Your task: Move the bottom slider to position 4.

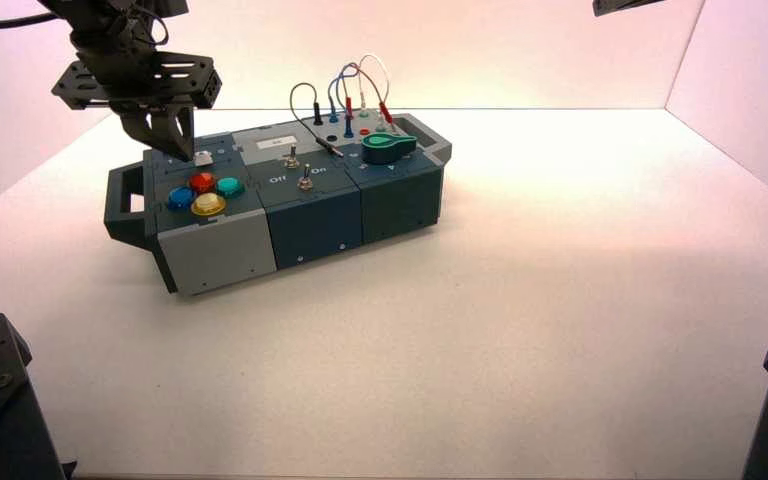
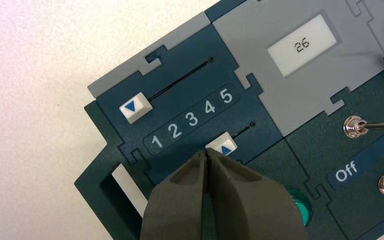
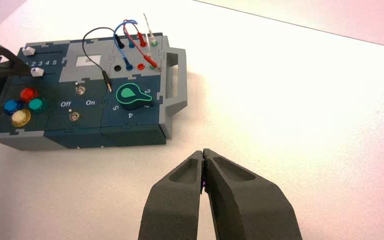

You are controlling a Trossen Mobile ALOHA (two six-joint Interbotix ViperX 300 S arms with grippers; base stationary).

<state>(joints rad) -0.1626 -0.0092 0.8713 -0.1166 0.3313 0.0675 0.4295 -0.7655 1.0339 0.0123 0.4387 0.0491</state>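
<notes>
The bottom slider [image 2: 222, 145] is a small white squarish knob with a blue arrow; its dark slot runs on towards the grey panel. It stands roughly between the 3 and the 4 of the number row [image 2: 192, 118], nearer the 4. It also shows in the high view [image 1: 203, 157] and the right wrist view [image 3: 36, 72]. My left gripper [image 2: 206, 152] is shut, its tips touching the knob's side; in the high view it [image 1: 188, 150] hangs over the box's far left corner. My right gripper [image 3: 203, 152] is shut and empty above the table, well off to the box's right.
The top slider [image 2: 135, 107] stands at 1. A display [image 2: 302, 45] reads 26. Two toggle switches [image 2: 356, 127] stand by the Off/On lettering. Round coloured buttons [image 1: 205, 192], a green knob [image 1: 388, 148] and plugged wires [image 1: 350, 95] sit on the box.
</notes>
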